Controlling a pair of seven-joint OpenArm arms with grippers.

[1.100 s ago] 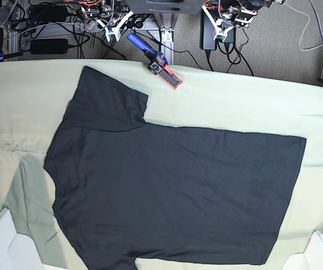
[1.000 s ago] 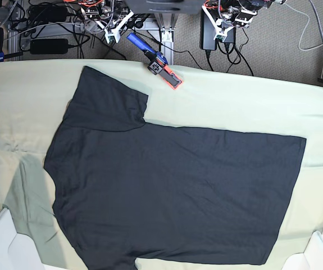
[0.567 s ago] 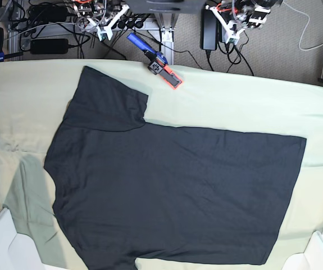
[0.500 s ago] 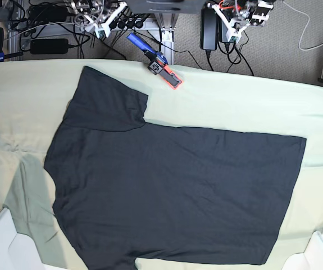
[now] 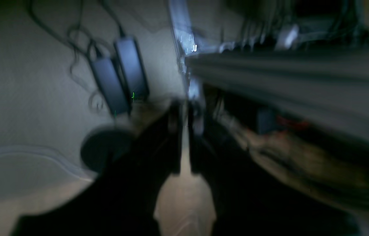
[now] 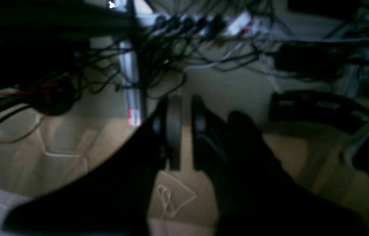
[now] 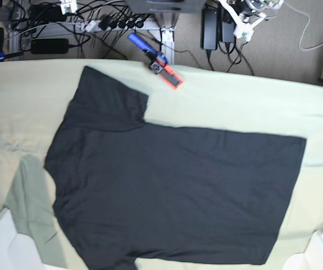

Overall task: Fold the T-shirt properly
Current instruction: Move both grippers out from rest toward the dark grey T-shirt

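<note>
Base view is bright and evenly lit, pretty sharp, with just soft shadows along the cloth (image 7: pixel 234 107) folds at the left. Both wrist views are dim and badly motion-blurred, the left one worst. The fingers (image 6: pixel 174 131) show up as dark silhouettes against the floor.
</note>
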